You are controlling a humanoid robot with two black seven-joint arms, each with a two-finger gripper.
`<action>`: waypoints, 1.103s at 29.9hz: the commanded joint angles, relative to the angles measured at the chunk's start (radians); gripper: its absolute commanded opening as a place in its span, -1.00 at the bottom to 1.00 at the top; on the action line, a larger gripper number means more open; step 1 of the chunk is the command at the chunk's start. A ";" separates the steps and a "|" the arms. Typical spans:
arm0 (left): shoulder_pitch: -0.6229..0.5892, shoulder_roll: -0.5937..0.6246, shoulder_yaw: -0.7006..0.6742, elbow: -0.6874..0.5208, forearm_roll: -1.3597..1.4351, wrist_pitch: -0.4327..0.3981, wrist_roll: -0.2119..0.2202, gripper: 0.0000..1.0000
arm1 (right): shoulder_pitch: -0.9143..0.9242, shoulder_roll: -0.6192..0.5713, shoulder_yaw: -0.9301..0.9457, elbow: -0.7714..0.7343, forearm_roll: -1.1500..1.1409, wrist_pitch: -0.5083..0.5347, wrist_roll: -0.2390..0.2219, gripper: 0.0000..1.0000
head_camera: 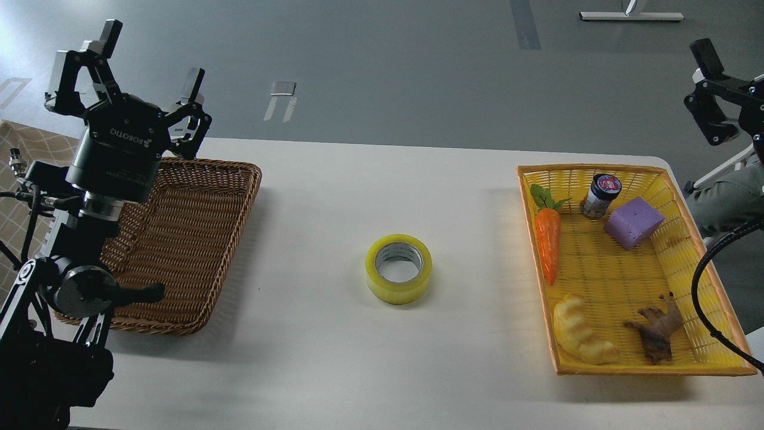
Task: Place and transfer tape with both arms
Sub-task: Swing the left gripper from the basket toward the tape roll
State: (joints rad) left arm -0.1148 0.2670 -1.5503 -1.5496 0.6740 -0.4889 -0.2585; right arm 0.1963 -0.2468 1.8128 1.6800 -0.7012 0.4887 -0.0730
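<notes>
The tape (pixel 399 269), a yellow translucent roll with a grey-white core, lies flat on the white table (pixel 358 358) near its middle, with nothing touching it. My left gripper (pixel 150 57) is open and empty. It is raised over the far left corner of the brown wicker basket (pixel 197 239), well left of the tape. My right gripper (pixel 716 89) is at the right edge of the view, above and beyond the yellow basket (pixel 591 169). Only one finger (pixel 706 55) shows and the rest is cut off.
The yellow basket holds a toy carrot (pixel 548 242), a small jar (pixel 600 196), a purple block (pixel 634 223), a bread-shaped toy (pixel 580 331) and a brown figure (pixel 656 331). The brown basket is empty. A black cable (pixel 701 298) loops over the yellow basket's right side.
</notes>
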 commanded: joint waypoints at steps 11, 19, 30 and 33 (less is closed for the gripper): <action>-0.028 0.000 0.001 0.078 0.125 0.000 0.045 0.97 | -0.023 0.092 0.017 -0.002 0.054 0.000 0.004 1.00; -0.089 -0.060 0.018 0.102 0.127 0.004 0.042 0.97 | 0.006 0.081 0.002 -0.014 0.054 0.000 -0.010 1.00; -0.189 -0.003 0.154 0.117 0.243 0.125 0.038 0.96 | 0.005 0.087 -0.004 -0.051 0.051 0.000 -0.010 1.00; -0.186 -0.014 0.159 0.094 0.243 0.124 0.039 0.96 | -0.012 0.092 -0.006 -0.046 0.051 0.000 -0.010 1.00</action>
State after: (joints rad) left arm -0.3055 0.2647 -1.3989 -1.4322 0.9165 -0.3643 -0.2232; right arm 0.2006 -0.1605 1.8095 1.6272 -0.6511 0.4887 -0.0829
